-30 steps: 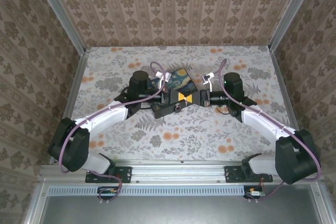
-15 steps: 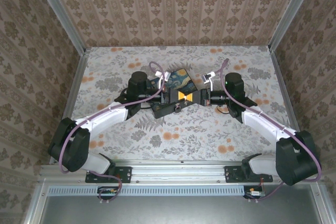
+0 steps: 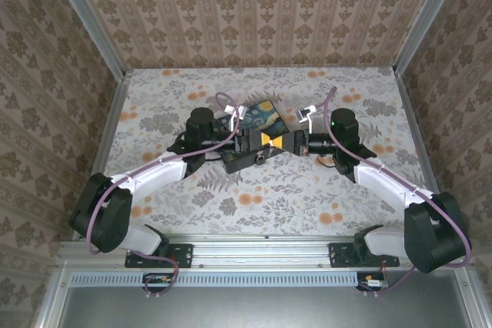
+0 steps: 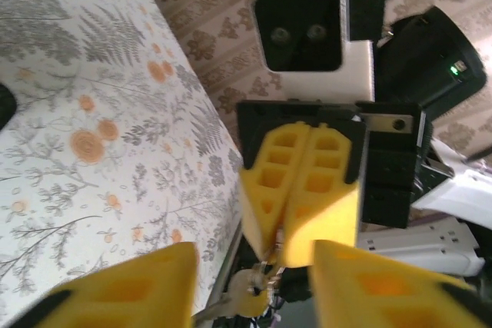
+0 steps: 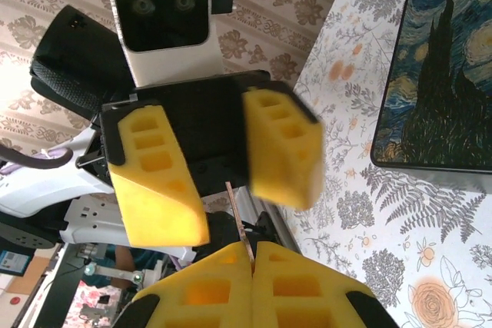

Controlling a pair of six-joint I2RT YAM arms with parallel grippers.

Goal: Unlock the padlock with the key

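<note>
Between the two facing grippers, over the near edge of the black box with the swirl-painted lid [image 3: 258, 116], sits the key [image 5: 239, 219]. The right gripper [image 5: 252, 246] has its yellow fingers pressed tight together, and the key is pinched at their tips. From the right wrist the key reads as a thin strip seen edge-on. Its long axis runs straight out along the line of the fingers, pointing into the gap of the left gripper [image 5: 237, 203].

The left gripper is partly open, both pads apart and the key's end between them. It stands around the key's free end, though whether the pads touch the key I cannot tell.

From the left wrist, a small brass-coloured round piece with a hole and a silvery bar lie just off the right gripper's closed tips. Which part of the key each is I cannot tell.

From above, both arms reach inward high over the floral table [image 3: 231, 197], their fingertips nearly meeting above the box.
</note>
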